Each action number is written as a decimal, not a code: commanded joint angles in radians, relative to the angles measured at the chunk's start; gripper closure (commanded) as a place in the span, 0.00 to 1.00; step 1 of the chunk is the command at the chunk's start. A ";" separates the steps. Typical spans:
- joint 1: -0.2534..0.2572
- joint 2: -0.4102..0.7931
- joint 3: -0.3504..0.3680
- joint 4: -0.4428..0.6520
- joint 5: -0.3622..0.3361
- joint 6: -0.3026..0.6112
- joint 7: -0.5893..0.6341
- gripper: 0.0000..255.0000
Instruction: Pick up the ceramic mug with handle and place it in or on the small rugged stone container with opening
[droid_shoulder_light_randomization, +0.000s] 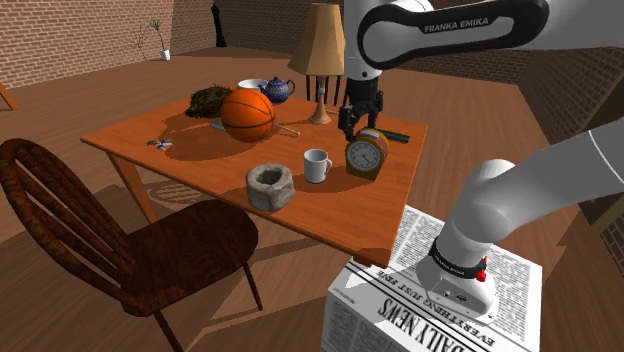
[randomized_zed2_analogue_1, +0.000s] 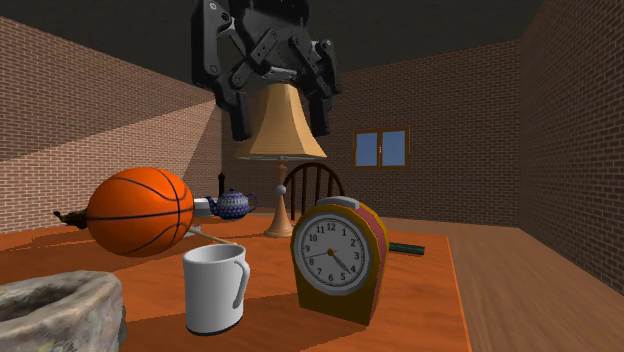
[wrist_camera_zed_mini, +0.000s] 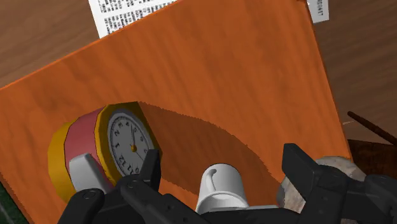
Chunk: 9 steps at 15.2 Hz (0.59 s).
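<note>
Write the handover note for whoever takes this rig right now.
Gripper: open, empty, hanging above the table. In the wrist view the white mug lines up between its fingers, untouched.
Mug: upright on the table, between the grey stone container and the alarm clock, apart from both.
Done: nothing grasped yet.
Left: descend, grip the mug, lift, set it in the container's opening.

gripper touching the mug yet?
Apart. Second exterior view: the gripper hangs well above the mug, with a clear gap between them.
</note>
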 joint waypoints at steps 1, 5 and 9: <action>-0.005 0.058 0.005 0.004 0.005 0.060 0.022 0.00; -0.015 0.192 0.014 0.022 0.011 0.183 0.064 0.00; -0.025 0.336 0.022 0.064 0.011 0.294 0.106 0.00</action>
